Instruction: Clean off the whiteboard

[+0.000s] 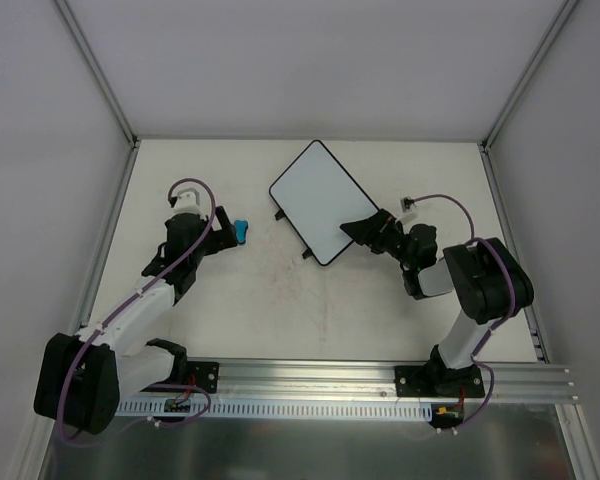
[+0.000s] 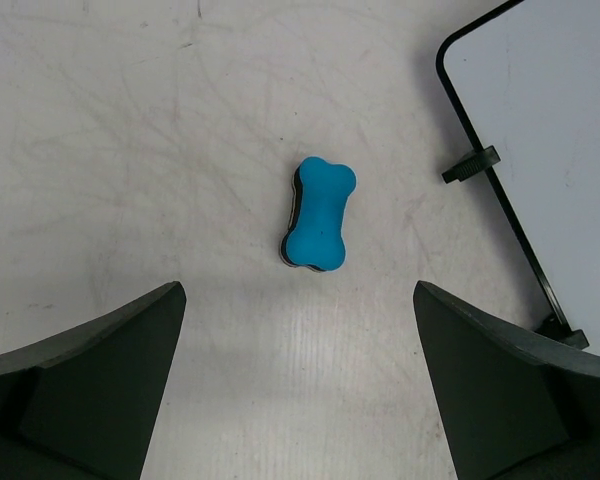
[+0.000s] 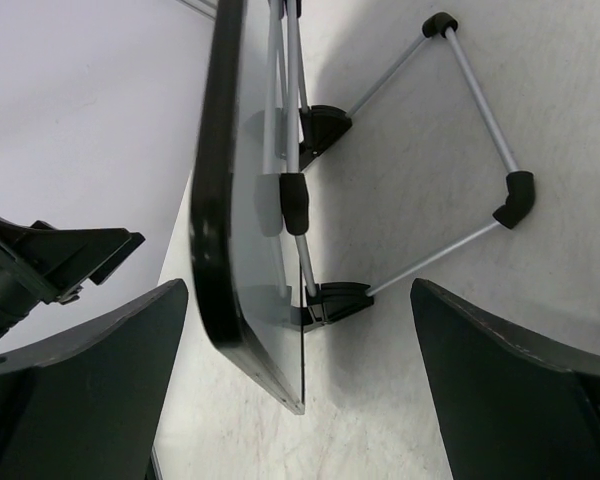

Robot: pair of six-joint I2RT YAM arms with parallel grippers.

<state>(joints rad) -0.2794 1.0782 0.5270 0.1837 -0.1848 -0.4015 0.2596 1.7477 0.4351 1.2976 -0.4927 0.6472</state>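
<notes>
Whiteboard (image 1: pixel 320 200) lay near the middle of the bench (image 1: pixel 280 310), turned at a slant. It looked thin, stiff and light, with a shiny, slippery face, so I think it would slide if rubbed hard. The best place to hold it was the black rim at a corner, not the white face.

The right gripper (image 1: pixel 360 228) sat at the board's near right corner. Its jaws were wide apart with the rim between them, and they pinched nothing. The left gripper (image 1: pixel 222 230) had its jaws wide apart too and held nothing. The little blue bone-shaped eraser (image 2: pixel 318 215) lay on the bench just in front of them.

No red marks showed on the board. No names, labels or words could be read anywhere.
</notes>
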